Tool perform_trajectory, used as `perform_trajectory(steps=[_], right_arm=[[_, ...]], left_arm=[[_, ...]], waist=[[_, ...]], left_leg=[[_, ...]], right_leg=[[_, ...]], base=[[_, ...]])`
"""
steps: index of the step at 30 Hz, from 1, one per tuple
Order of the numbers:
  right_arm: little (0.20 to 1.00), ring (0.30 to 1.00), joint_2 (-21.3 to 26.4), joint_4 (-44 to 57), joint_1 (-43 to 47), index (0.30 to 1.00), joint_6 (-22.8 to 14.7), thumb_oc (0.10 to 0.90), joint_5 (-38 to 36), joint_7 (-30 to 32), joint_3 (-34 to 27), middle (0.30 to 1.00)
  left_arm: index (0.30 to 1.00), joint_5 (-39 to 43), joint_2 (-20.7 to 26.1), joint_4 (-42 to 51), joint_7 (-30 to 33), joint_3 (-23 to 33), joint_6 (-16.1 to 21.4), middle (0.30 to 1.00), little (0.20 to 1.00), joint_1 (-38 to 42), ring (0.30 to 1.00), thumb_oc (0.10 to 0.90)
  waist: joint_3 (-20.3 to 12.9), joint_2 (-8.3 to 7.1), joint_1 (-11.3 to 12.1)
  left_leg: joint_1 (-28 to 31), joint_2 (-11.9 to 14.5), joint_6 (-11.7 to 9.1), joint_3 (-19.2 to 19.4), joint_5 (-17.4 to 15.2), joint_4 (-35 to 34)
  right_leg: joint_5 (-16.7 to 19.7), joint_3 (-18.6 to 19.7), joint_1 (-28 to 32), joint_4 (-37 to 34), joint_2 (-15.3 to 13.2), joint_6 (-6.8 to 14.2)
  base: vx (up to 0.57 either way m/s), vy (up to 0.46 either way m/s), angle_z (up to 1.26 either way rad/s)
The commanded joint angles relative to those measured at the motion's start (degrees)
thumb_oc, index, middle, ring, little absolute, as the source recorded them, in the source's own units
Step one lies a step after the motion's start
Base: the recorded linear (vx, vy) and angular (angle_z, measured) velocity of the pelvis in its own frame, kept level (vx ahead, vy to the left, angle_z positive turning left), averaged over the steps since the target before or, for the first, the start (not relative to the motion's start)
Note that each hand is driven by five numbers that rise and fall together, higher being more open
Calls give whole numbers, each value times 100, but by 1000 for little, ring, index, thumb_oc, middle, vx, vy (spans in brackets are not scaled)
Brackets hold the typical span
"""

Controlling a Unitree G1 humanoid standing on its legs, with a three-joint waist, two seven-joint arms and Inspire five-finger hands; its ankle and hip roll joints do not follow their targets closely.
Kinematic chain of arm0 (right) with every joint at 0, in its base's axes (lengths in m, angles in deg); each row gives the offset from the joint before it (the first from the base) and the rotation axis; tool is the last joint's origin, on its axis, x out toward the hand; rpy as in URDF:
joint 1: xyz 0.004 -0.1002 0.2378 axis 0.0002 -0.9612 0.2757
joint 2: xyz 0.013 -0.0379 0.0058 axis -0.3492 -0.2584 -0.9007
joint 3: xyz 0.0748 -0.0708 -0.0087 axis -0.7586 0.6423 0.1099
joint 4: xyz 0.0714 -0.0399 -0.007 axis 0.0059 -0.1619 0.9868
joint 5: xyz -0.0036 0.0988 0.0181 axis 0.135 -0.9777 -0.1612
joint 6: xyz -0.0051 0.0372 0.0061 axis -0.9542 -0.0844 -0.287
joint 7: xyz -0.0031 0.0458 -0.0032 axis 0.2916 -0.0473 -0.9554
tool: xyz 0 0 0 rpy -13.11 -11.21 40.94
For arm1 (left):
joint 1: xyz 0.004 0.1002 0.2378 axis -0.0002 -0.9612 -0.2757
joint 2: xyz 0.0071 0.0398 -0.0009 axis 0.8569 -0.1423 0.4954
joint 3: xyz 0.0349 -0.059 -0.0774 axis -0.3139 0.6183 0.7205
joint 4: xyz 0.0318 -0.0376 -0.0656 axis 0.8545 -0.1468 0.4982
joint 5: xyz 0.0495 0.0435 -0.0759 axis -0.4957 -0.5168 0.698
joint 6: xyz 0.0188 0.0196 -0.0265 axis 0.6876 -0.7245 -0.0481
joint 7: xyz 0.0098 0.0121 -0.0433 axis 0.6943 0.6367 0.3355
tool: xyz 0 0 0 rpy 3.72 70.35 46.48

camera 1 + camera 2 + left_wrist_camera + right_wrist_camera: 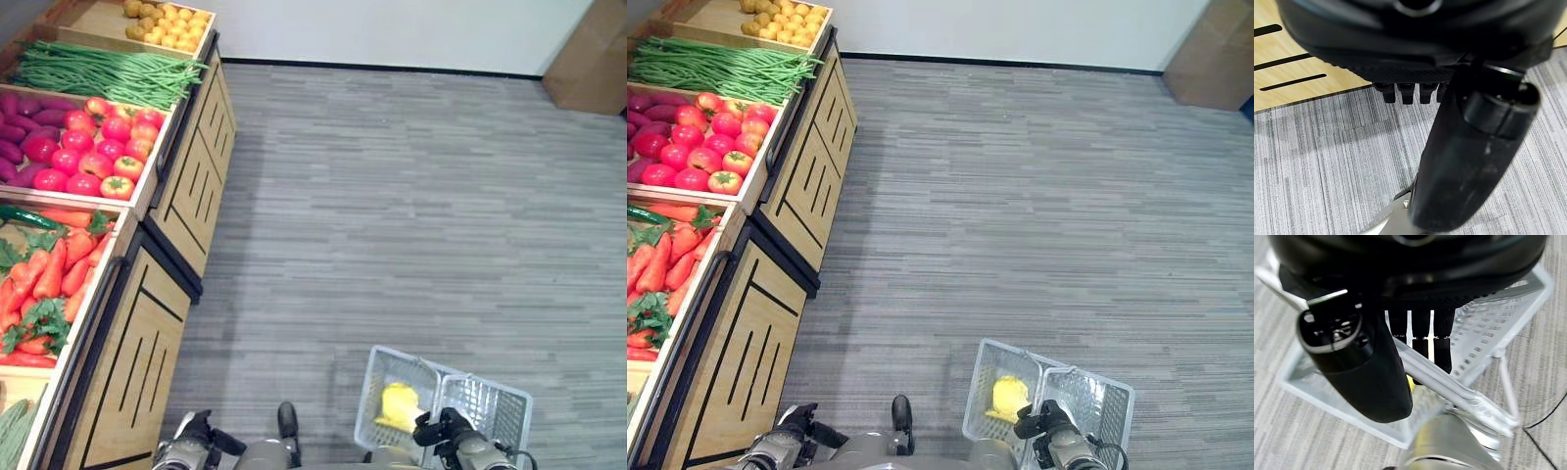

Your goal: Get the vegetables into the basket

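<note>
1. I had the right robot hand (pixel 1400 357) curled around the handle (pixel 1449 382) of the pale grey plastic basket (pixel 490 411), fingers on one side of the bars and thumb on the other. That kept the basket hanging at the robot's right side, clear of the floor (pixel 411 215) as far as I could judge, and free to travel.

2. A single yellow vegetable (pixel 400 403) lay inside the basket, in the half nearer the stand. I could not tell what kind it was.

3. The left robot hand (pixel 1415 93) held nothing. Its fingers looked fully open over bare floor beside the wooden front of the produce stand (pixel 147 352), so I read it as the picking hand, kept free for that purpose.

4. The remaining vegetables sat in the stand's trays to the robot's left: pale green vegetables nearest, then carrots, then tomatoes (pixel 103 147) beside purple sweet potatoes (pixel 24 132), then green beans (pixel 98 70), and small yellow-brown potatoes (pixel 171 24) farthest off.

5. My judgement was that the task was at an early stage, with one item collected and the trays full. The next move would call for turning toward the carrots tray, since both robot hands sat low and well apart from any produce.

6. The main risk I saw was the basket swinging and tilting on its handle during the turn.
</note>
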Motion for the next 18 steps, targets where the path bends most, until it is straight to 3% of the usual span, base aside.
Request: perform_trajectory(steps=[1, 5, 7, 9, 12, 15, 17, 18], right_arm=[[300, 300, 47, 11, -54, 300, 47, 400, -262, -110, -74, 300], [300, 300, 20, 0, -66, 300, 22, 400, -364, -77, -114, 300], [300, 300, -1, 29, -90, 300, 5, 400, -428, -71, -132, 300], [300, 300, -9, 15, -110, 300, 7, 400, -431, -82, -132, 300], [300, 300, -48, 20, -146, 300, 4, 400, -395, -77, -115, 300], [300, 300, -14, -12, -196, 300, -24, 400, -408, -94, -104, 300], [300, 300, 17, -55, -185, 300, -39, 400, -472, -80, -116, 300], [300, 300, 125, -17, -170, 300, -54, 400, -401, -101, 8, 300]], left_arm=[[1000, -95, 153, -88, 13, 116, 27, 1000, 1000, 87, 1000, 900], [1000, -186, 170, -160, 25, 95, 25, 1000, 1000, 91, 1000, 900], [1000, -254, 165, -196, 31, 126, 38, 1000, 1000, 89, 1000, 900], [1000, -286, 154, -210, 34, 146, 35, 1000, 1000, 74, 1000, 900], [1000, -313, 121, -238, 34, 186, 30, 1000, 1000, 84, 1000, 900], [1000, -307, 72, -219, 17, 200, 16, 1000, 1000, 39, 1000, 900], [1000, -264, 38, -229, 5, 184, 12, 1000, 1000, 39, 1000, 900], [1000, -223, -27, -169, -7, 80, 8, 1000, 1000, 97, 1000, 900]], waist=[[156, -107, 30], [268, -149, -131], [357, -228, -296], [354, -241, -374], [363, -270, -463], [249, -246, -501], [178, -175, -561], [85, -49, -611]], left_leg=[[-206, 204, -345, -287, -328, 483], [30, 181, -423, -450, -454, 417], [368, 107, -454, -571, -628, 323], [537, 81, -480, -637, -728, 296], [860, 62, -520, -697, -922, 259], [1127, 137, -595, -757, -1136, 301], [1204, 313, -702, -836, -1165, 380], [1114, 581, -913, -923, -1059, 645]], right_leg=[[1477, -5, 79, -1359, -306, 232], [1429, 1, -165, -2286, -124, 237], [1876, 118, -664, -2995, -17, 363], [1976, 37, -727, -3269, 68, 398], [2138, -418, -899, -3389, 156, 421], [2084, -716, -774, -3276, 220, 267], [1968, -697, -668, -3242, 349, 170], [1703, -894, -600, -3122, 445, -8]], base=[[208, 42, 4], [190, -13, 22], [360, -62, 11], [315, -49, 32], [281, -78, 47], [282, -153, 24], [386, -274, 54], [449, -398, 67]])
